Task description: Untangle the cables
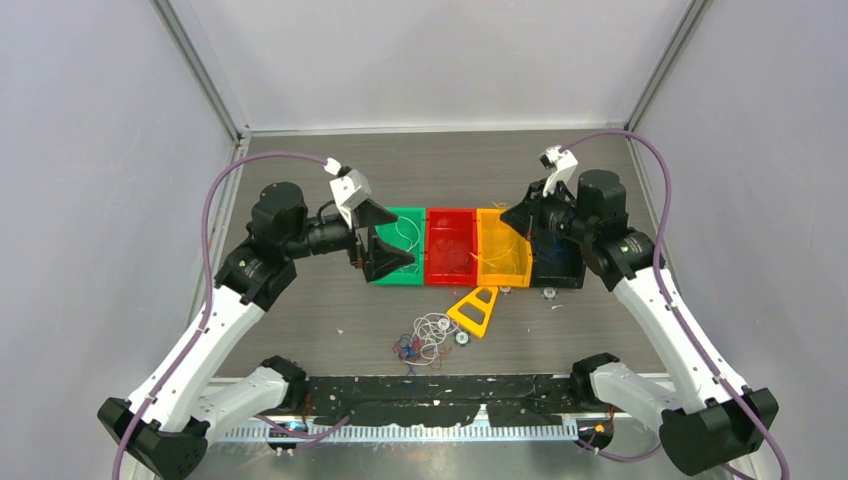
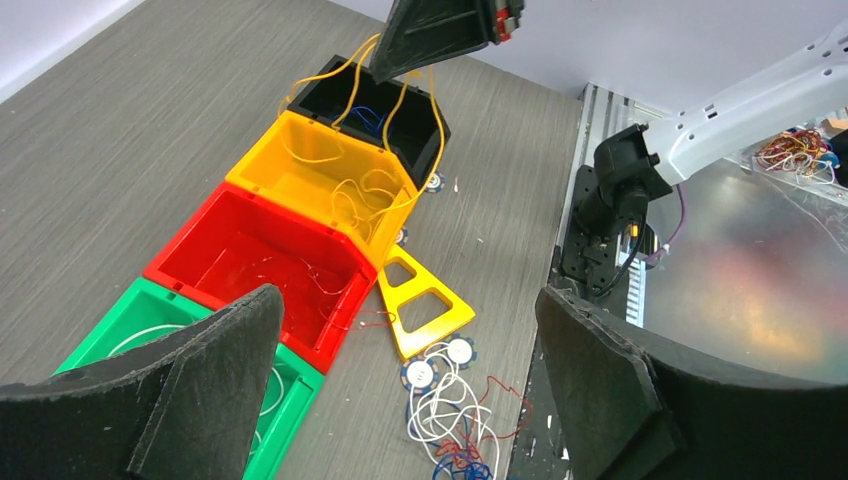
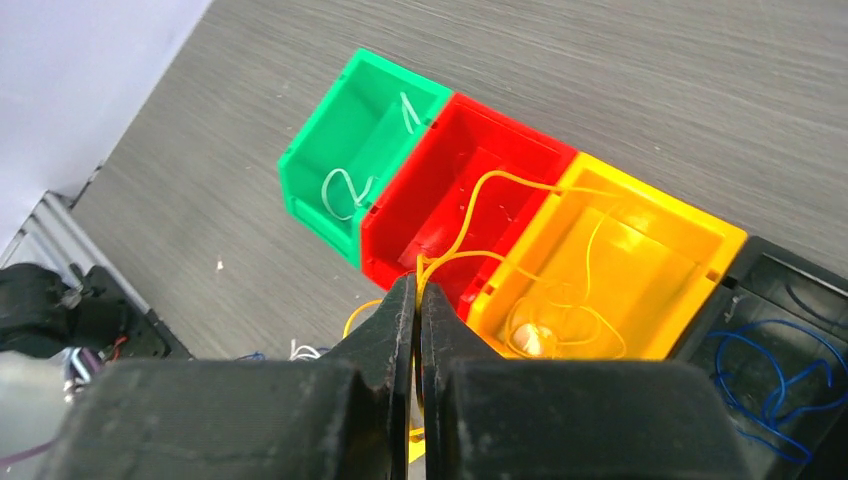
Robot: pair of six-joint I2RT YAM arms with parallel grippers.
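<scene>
Judging by the 4 bins in a row, each with a strand of a different colour, the step in hand is dropping a freed cable into its bin. The right gripper (image 3: 417, 298) is clamped tight on the yellow cable (image 3: 470, 205), held above the seam between the red bin (image 3: 470, 170) and the yellow bin (image 3: 700, 235). Most of that cable's loops lie in the yellow bin, but strands cross the red bin's rim and, in the left wrist view, hang over the black bin (image 2: 325, 85).

The next move likely calls for shifting toward 3 o'clock, over the yellow bin's middle, and letting go so no strand lies across a wall.

The left gripper (image 1: 392, 238) is spread wide and holds nothing, at the green bin's (image 1: 408, 215) 9 o'clock edge. The remaining tangle (image 1: 425, 338) of white, red and blue cables lies on the table (image 1: 300, 310) at 6 o'clock from the red bin. A yellow triangular frame (image 1: 477, 312) lies just beside it and may snag a lifted strand.
</scene>
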